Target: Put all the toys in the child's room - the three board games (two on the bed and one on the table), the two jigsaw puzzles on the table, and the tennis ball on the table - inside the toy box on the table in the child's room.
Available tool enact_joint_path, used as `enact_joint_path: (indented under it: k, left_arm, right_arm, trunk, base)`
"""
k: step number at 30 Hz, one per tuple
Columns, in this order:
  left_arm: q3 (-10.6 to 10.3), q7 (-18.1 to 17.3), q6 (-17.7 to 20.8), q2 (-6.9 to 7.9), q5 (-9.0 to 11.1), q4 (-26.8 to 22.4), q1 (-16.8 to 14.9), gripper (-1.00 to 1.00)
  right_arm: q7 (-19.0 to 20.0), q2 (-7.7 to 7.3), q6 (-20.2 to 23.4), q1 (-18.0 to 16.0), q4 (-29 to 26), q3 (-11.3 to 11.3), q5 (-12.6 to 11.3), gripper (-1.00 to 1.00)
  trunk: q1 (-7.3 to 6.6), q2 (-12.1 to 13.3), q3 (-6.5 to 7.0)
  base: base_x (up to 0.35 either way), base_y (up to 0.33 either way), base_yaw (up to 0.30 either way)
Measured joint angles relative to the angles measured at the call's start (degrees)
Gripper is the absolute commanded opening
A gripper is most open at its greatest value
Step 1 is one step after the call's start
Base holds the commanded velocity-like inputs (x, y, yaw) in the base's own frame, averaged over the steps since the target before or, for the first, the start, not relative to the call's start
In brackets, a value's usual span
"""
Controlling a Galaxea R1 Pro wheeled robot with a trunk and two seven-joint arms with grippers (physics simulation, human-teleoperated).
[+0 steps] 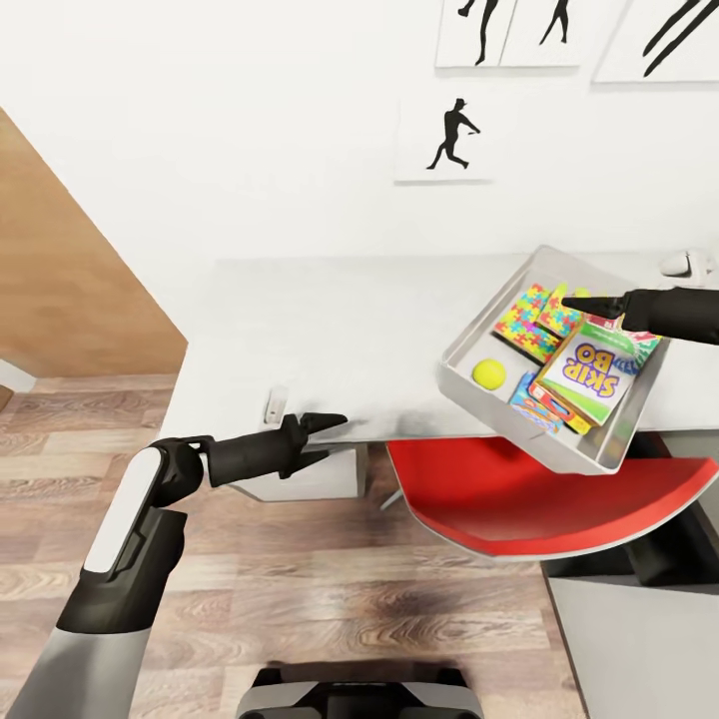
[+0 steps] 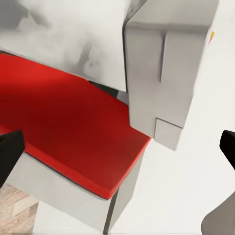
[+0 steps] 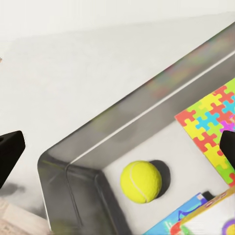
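The grey toy box sits on the white table at the right, one corner overhanging the front edge. Inside lie a colourful jigsaw puzzle, a yellow tennis ball, and a green Skip-Bo board game on top of other flat boxes. My right gripper hovers open over the puzzle, holding nothing. The right wrist view shows the ball, the puzzle and the box wall. My left gripper is open and empty at the table's front edge.
A red chair is tucked under the table below the toy box, its seat close to my left gripper. A wooden panel stands at the left. A small white object rests at the table's far right.
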Motion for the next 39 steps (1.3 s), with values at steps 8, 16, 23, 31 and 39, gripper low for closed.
enact_joint_path:
  k: [8,16,23,31,39]
  left_arm:
    - [0.0,0.0,0.0,0.06,0.0,0.0,0.0,1.0]
    - [0.0,0.0,0.0,0.02,0.0,0.0,0.0,1.0]
    - [0.0,0.0,0.0,0.05,0.0,0.0,0.0,1.0]
    - [0.0,0.0,-0.1,0.05,0.0,0.0,0.0,1.0]
    - [0.0,0.0,0.0,0.08,0.0,0.0,0.0,1.0]
  right_arm:
    - [0.0,-0.1,0.0,0.5,0.0,-0.1,-0.1,1.0]
    - [-0.1,-0.24,0.0,0.7,0.0,-0.3,0.0,1.0]
    - [-0.1,-0.32,0.0,0.7,0.0,-0.4,0.1,1.0]
    - [-0.2,-0.35,0.0,0.7,0.0,-0.5,0.1,1.0]
    - [-0.2,-0.4,0.0,1.0,0.0,-0.6,0.2,1.0]
  trunk:
    - [0.0,0.0,0.16]
    - [-0.01,0.0,0.35]
    - [-0.01,0.0,0.54]
    - [-0.01,0.0,0.81]
    - [-0.01,0.0,1.19]
  base:
    - [-0.025,0.063,-0.199]
    - [-0.006,0.014,-0.26]
    - [-0.001,0.004,-0.273]
    - [0.0,0.001,-0.276]
    - [0.0,0.0,-0.265]
